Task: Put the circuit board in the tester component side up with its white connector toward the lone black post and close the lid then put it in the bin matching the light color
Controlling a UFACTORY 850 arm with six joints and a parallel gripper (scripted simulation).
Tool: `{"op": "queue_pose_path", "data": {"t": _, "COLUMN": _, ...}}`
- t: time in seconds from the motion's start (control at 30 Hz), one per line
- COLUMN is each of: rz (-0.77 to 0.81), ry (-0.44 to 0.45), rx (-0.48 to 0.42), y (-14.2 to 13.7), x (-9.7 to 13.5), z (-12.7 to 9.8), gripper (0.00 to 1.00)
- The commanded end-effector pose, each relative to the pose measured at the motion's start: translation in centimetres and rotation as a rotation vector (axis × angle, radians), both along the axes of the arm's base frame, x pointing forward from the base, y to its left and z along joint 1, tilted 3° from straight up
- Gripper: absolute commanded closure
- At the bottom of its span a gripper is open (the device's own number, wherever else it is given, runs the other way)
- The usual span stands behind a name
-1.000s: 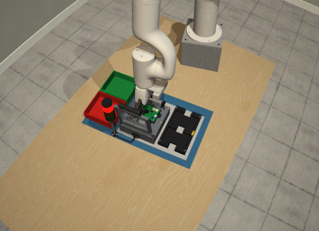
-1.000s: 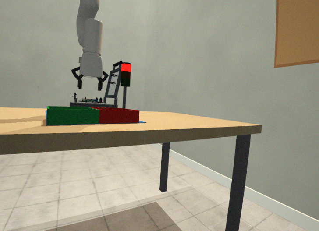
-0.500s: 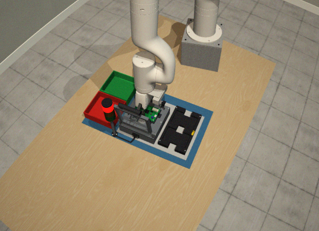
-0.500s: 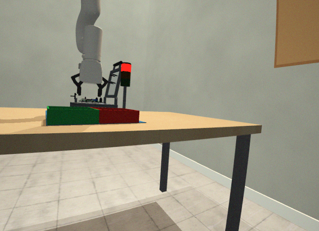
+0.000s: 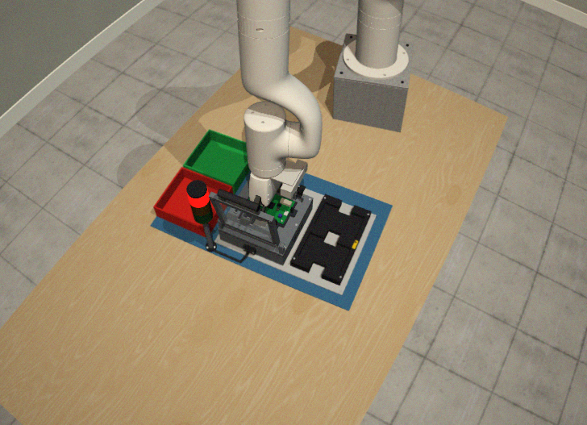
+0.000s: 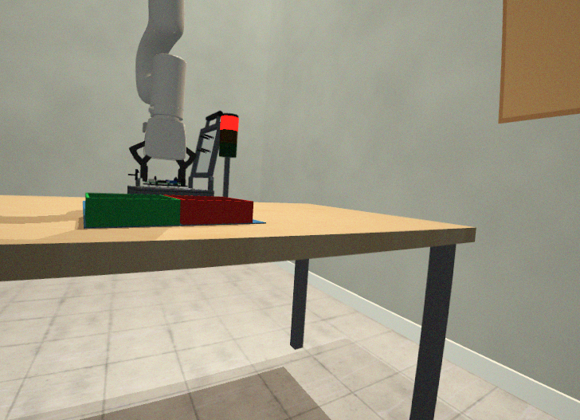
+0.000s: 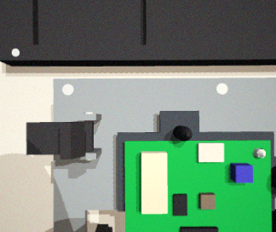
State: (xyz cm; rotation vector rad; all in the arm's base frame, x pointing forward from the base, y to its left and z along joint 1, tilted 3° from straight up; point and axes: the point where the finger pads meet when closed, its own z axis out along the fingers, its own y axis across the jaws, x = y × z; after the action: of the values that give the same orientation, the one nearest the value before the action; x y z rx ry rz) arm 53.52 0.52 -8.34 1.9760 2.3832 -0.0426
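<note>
The green circuit board (image 5: 283, 210) lies flat in the grey tester (image 5: 265, 226), component side up. In the wrist view the board (image 7: 197, 183) shows its long white connector (image 7: 154, 182), a silver pin (image 7: 260, 153) through a corner hole, and a black post (image 7: 182, 132) at its edge. The tester's lid (image 5: 243, 216) (image 6: 205, 148) stands open and upright. The signal light (image 5: 197, 195) glows red (image 6: 229, 123). My gripper (image 6: 162, 175) is open and empty, low over the tester with a finger on either side of the board. The red bin (image 5: 177, 202) and the green bin (image 5: 218, 157) stand side by side beside the tester.
The black tray (image 5: 331, 238) lies empty on the blue mat to the right of the tester and fills the top of the wrist view (image 7: 146, 30). A black block (image 7: 60, 138) sticks out from the tester's side. The arm's grey base (image 5: 369, 93) stands at the back.
</note>
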Motion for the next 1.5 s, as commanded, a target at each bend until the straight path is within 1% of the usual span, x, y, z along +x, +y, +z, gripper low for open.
{"op": "queue_pose_path", "data": {"t": 0.0, "rz": 0.000, "ry": -0.003, "rx": -0.002, "y": 0.00, "x": 0.09, "z": 0.02, "gripper": 0.05}}
{"op": "queue_pose_path", "data": {"t": 0.43, "rz": 0.000, "ry": -0.003, "rx": -0.002, "y": 0.00, "x": 0.09, "z": 0.02, "gripper": 0.05}}
{"op": "queue_pose_path", "data": {"t": 0.47, "rz": 0.000, "ry": -0.003, "rx": -0.002, "y": 0.00, "x": 0.09, "z": 0.02, "gripper": 0.11}}
{"op": "queue_pose_path", "data": {"t": 0.9, "rz": 0.000, "ry": -0.003, "rx": -0.002, "y": 0.00, "x": 0.09, "z": 0.02, "gripper": 0.11}}
{"op": "queue_pose_path", "data": {"t": 0.93, "rz": 0.000, "ry": -0.003, "rx": -0.002, "y": 0.00, "x": 0.09, "z": 0.02, "gripper": 0.15}}
{"op": "queue_pose_path", "data": {"t": 1.37, "rz": 0.000, "ry": -0.003, "rx": -0.002, "y": 0.00, "x": 0.09, "z": 0.02, "gripper": 0.15}}
{"op": "queue_pose_path", "data": {"t": 1.4, "rz": 0.000, "ry": -0.003, "rx": -0.002, "y": 0.00, "x": 0.09, "z": 0.02, "gripper": 0.18}}
{"op": "queue_pose_path", "data": {"t": 1.47, "rz": 0.000, "ry": -0.003, "rx": -0.002, "y": 0.00, "x": 0.09, "z": 0.02, "gripper": 0.18}}
